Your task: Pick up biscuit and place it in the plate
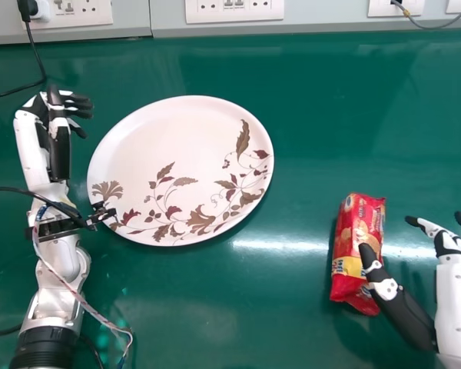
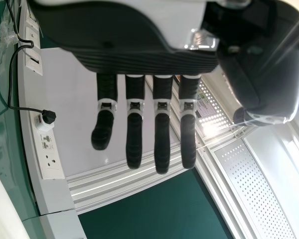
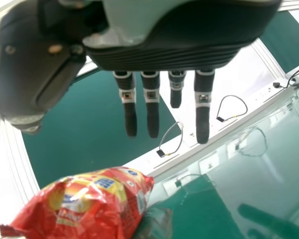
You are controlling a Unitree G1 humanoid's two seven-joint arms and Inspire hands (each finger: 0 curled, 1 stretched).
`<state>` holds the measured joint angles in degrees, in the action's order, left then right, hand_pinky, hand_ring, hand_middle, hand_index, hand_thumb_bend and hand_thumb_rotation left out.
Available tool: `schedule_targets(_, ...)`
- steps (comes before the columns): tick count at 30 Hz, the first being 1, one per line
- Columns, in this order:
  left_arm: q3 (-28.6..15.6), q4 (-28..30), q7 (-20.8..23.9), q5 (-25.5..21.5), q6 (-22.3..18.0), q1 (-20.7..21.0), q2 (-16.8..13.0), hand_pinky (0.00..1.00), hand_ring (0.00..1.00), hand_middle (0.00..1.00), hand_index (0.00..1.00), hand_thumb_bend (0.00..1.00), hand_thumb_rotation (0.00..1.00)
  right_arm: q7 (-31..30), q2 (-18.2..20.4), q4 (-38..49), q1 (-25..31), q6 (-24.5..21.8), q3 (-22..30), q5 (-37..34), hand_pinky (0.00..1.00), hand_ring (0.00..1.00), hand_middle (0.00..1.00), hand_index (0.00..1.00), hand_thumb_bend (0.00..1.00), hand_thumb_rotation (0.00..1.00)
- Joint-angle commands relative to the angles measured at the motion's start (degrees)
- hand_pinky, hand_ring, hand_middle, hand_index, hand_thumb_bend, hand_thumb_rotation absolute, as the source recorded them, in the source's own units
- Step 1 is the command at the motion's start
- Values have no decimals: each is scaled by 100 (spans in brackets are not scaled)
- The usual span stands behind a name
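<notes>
The red biscuit packet point(image 1: 357, 252) lies on the green table toward the right in the head view. My right hand point(image 1: 455, 296) is just right of it with fingers straight, its thumb over the packet's right edge. In the right wrist view, the biscuit packet point(image 3: 89, 206) shows near my open right hand point(image 3: 164, 55). A white oval plate point(image 1: 180, 169) with a leaf pattern lies left of the packet. My left hand point(image 1: 59, 134) is beside the plate's left side, holding nothing; its fingers look straight in the left wrist view, where the left hand point(image 2: 144, 59) appears again.
Wall sockets point(image 1: 234, 9) line the table's far edge. Black cables point(image 1: 38, 65) run along the left side, and loose wires hang from the left arm. Bare green table point(image 1: 292, 323) lies between plate and packet.
</notes>
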<state>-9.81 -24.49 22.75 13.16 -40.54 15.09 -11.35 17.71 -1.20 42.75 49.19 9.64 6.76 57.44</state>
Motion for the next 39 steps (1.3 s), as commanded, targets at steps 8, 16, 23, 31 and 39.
schedule_targets(8,138,-539,-31,-18,-140,-449,203,20,40,43,44,62,100,-534,188,385,433,-238,-301,121,61,79,89,85,94,66)
schedule_targets(16,183,-381,-278,-271,62,-497,357,19,41,44,45,71,95,-1661,176,888,432,-733,-413,281,64,78,86,82,90,71)
schedule_targets(23,205,-424,-251,-181,62,-421,339,20,43,46,46,75,97,-3211,378,1628,169,-1302,-465,1155,63,72,77,77,84,87)
schedule_targets(31,184,-555,-492,-461,2,-398,378,20,42,46,45,77,93,-4016,825,1725,-281,-1462,-492,1824,64,72,75,73,79,94)
schedule_targets(39,186,-586,-594,-548,-23,-379,383,20,43,46,45,77,93,-4108,723,1725,-392,-1447,-410,2119,66,73,75,70,79,96)
